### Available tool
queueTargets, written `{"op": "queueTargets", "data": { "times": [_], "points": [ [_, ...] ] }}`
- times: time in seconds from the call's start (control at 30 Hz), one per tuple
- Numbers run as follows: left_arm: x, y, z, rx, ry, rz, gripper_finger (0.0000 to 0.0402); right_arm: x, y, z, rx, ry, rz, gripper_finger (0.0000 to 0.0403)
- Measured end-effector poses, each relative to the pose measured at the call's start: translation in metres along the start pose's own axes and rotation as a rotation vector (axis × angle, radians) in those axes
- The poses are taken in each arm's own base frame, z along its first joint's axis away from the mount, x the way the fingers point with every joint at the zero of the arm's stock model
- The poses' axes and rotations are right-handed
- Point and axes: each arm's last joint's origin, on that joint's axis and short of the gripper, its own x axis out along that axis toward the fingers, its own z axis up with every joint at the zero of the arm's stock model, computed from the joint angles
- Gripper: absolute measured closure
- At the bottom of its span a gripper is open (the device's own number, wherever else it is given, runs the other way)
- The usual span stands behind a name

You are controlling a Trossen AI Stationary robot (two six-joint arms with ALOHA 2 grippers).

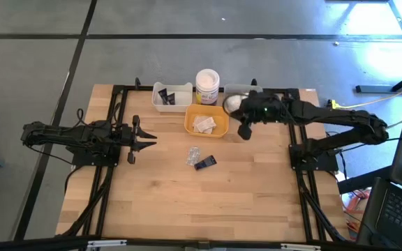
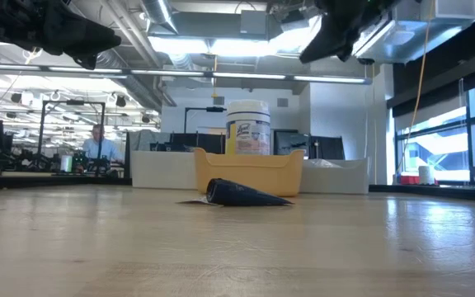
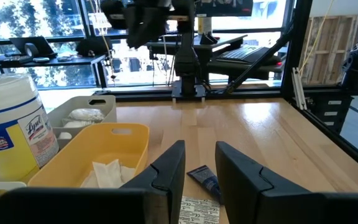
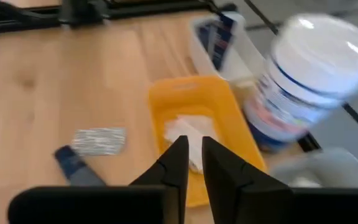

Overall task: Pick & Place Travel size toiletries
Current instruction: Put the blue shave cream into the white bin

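Note:
A black tube [image 1: 205, 162] and a flat silvery sachet [image 1: 193, 155] lie on the wood at the table's middle. White sachets [image 1: 204, 124] rest in the yellow tray [image 1: 189, 127]. Black tubes [image 1: 165, 96] stand in the white tray [image 1: 167, 107], and a white fluffy piece [image 1: 232, 103] sits in the grey tray [image 1: 240, 89]. My right gripper [image 1: 243, 131] hangs in the air by the yellow tray's right side, slanting down, its fingers [image 4: 180, 155] a narrow slit apart with nothing between them. My left gripper [image 1: 145, 139] waits level at the left, open and empty.
A white jar with a yellow label [image 1: 207, 87] stands behind the yellow tray, between the white and grey trays. Black frame rails [image 1: 117, 111] run along the table's left, right and far sides. Bare wood lies toward the near edge [image 1: 201, 209].

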Motion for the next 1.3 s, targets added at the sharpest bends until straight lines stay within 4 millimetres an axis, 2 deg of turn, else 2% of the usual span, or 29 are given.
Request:
{"op": "queueTargets", "data": {
  "times": [0.3,0.47,0.6,1.03,1.2,1.3],
  "points": [
    [0.000,0.000,0.000,0.000,0.000,0.000,0.0315,-0.008,0.058,0.002,-0.205,-0.110,0.096,0.0382],
    [0.000,0.000,0.000,0.000,0.000,0.000,0.0316,-0.004,0.083,-0.009,-0.278,-0.127,0.203,0.0397],
    [0.000,0.000,0.000,0.000,0.000,0.000,0.0315,0.009,0.098,-0.022,-0.317,-0.059,0.319,0.0391],
    [0.000,0.000,0.000,0.000,-0.001,0.000,0.0315,0.075,0.125,-0.056,-0.454,0.113,0.351,0.0260],
    [0.000,0.000,0.000,0.000,0.000,0.000,0.0315,0.093,0.131,-0.064,-0.460,0.132,0.339,0.0208],
    [0.000,0.000,0.000,0.000,0.000,0.000,0.0315,0.101,0.132,-0.067,-0.468,0.124,0.271,0.0183]
  ]
}}
